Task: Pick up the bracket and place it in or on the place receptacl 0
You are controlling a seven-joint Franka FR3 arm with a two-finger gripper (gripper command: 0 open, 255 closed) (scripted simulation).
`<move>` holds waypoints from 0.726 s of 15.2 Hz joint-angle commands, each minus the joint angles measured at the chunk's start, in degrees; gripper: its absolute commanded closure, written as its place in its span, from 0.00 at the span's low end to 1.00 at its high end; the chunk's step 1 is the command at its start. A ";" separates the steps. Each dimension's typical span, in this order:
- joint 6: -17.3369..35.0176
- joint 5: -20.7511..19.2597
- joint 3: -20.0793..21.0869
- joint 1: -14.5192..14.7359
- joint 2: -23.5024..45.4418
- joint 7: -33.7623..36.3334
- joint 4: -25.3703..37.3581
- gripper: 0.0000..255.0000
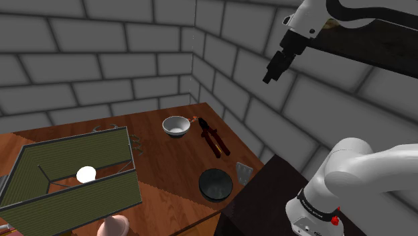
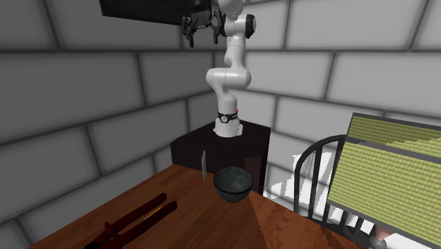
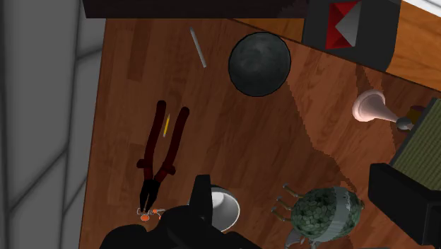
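Gripper (image 1: 270, 74) hangs high up by the wall, fingers wide apart, holding nothing. Prob. it's up there so the hand cam can look down on everything first. Bracket (image 1: 242, 173), a thin grey plate, stands on its edge at the table (image 1: 167, 161) corner next to the stand, just beside the dark bowl (image 1: 216, 184). Red pliers (image 1: 214, 139) lie near, then a white bowl (image 1: 176, 125). Can't tell which bowl is the goal. Thin plate = tricky grab.
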 commanded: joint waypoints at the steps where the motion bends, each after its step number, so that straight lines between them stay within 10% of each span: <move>1: 0.00 0.00 0.00 0.00 0.00 0.00 0.00 0.00; 11: 15.19 -1.55 0.51 1.00 2.87 -4.62 -16.33 0.00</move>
